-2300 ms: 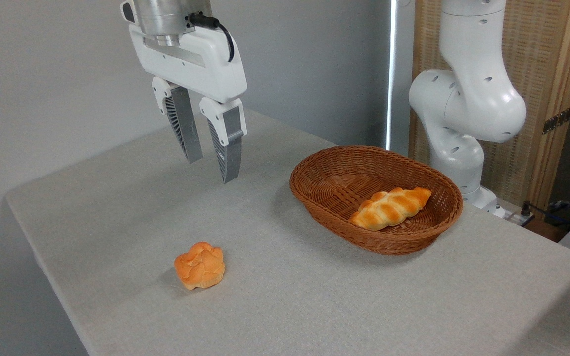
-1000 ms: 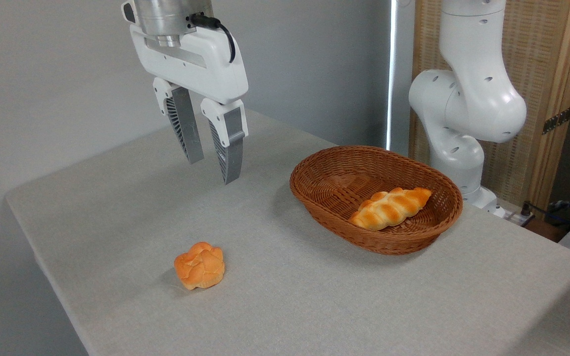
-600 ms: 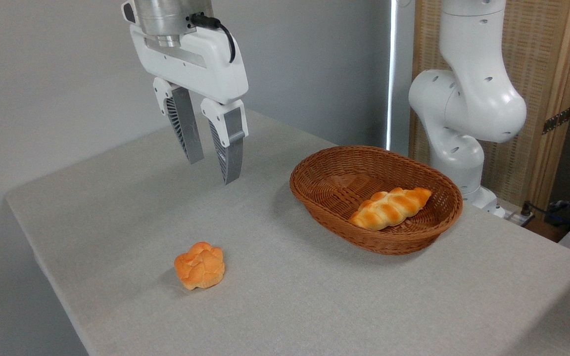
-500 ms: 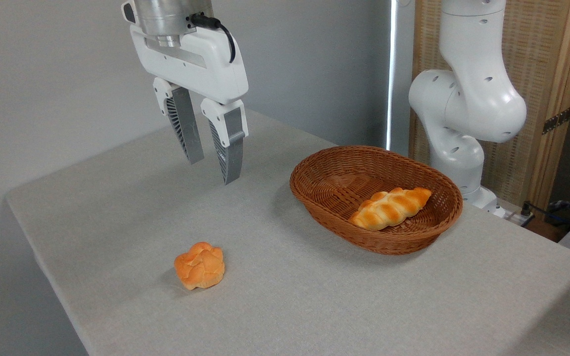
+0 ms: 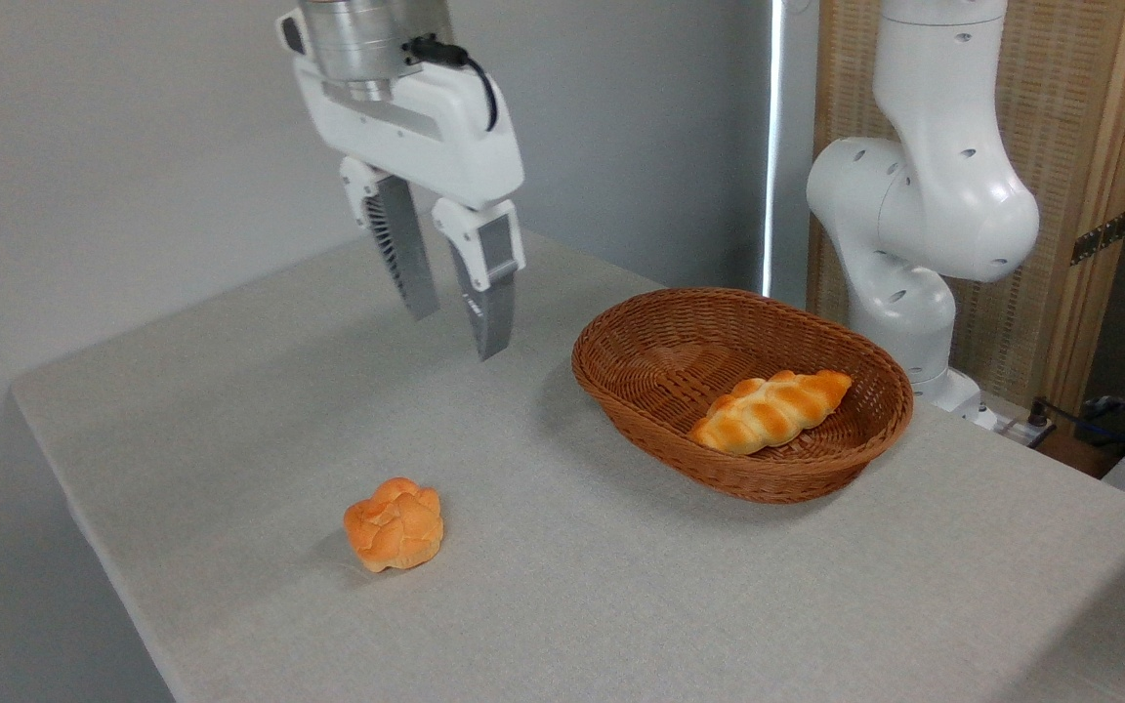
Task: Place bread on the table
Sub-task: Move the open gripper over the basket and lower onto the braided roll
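Observation:
The bread point(image 5: 770, 410), a long braided golden loaf, lies inside the oval brown wicker basket point(image 5: 621, 386) at centre right. The table point(image 5: 572, 586) is covered in light grey-beige cloth. My gripper point(image 5: 458, 335) hangs in the air above the table, left of the basket and well apart from the bread. Its two grey fingers point(image 5: 490, 293) point down with a gap between them and nothing held.
A small round knotted orange bun point(image 5: 395, 523) sits on the cloth near the front left. The white arm base point(image 5: 924, 225) stands behind the basket at the right. The table's left edge runs diagonally toward the front.
The gripper has shifted to the right, toward the basket, staying at about the same height and open. The bread, bun and basket have not moved.

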`<action>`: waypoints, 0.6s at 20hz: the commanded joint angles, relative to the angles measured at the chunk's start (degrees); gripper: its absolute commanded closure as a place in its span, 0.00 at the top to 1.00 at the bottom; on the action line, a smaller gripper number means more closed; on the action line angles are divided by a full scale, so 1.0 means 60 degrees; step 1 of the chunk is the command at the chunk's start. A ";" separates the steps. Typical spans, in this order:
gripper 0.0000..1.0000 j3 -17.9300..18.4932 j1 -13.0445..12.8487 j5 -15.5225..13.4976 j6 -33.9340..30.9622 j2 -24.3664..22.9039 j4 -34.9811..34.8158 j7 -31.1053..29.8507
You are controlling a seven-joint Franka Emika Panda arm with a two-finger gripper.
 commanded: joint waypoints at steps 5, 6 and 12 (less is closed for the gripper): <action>1.00 0.0125 -0.0035 0.0108 0.0399 -0.2707 -0.3304 0.0967; 1.00 0.0125 -0.0035 0.0108 0.0399 -0.2912 -0.3583 0.1114; 1.00 0.0330 -0.0635 0.0648 0.0647 -0.4026 -0.5574 0.1408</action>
